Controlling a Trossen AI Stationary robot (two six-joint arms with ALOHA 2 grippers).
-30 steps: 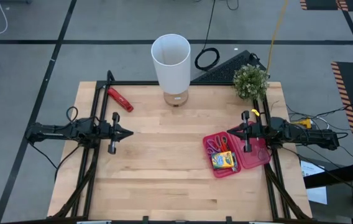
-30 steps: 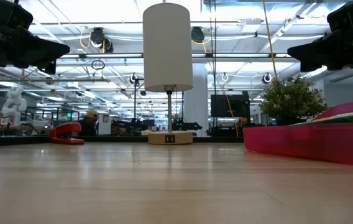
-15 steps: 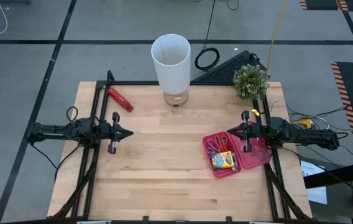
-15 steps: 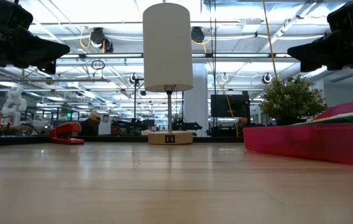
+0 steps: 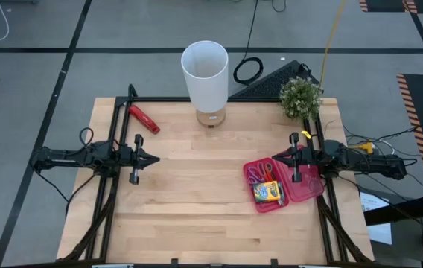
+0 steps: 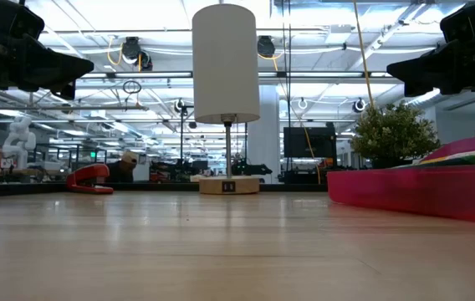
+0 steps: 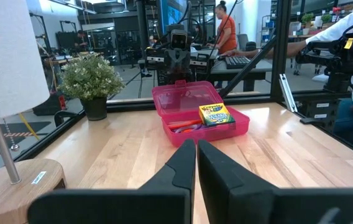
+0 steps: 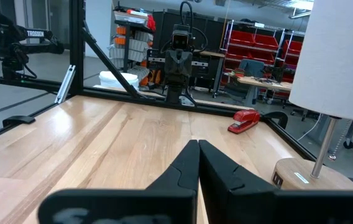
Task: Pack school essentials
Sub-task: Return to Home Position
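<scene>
Crayon box (image 5: pixel 268 193) in pink case (image 5: pixel 305 187)

Left gripper (image 5: pixel 154 158) closed at left edge, right gripper (image 5: pixel 274 159) apparently closed at right edge

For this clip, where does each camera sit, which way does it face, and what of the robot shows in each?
High view: overhead, straight down; both arms, left gripper, right gripper, pink case.
Low view: tabletop height, facing the lamp; arm ends at the upper corners.
Left wrist view: looks across at the case with the crayon box; own fingers shut.
Right wrist view: looks across at the left arm; own fingers shut.
Shared: lamp.
</scene>
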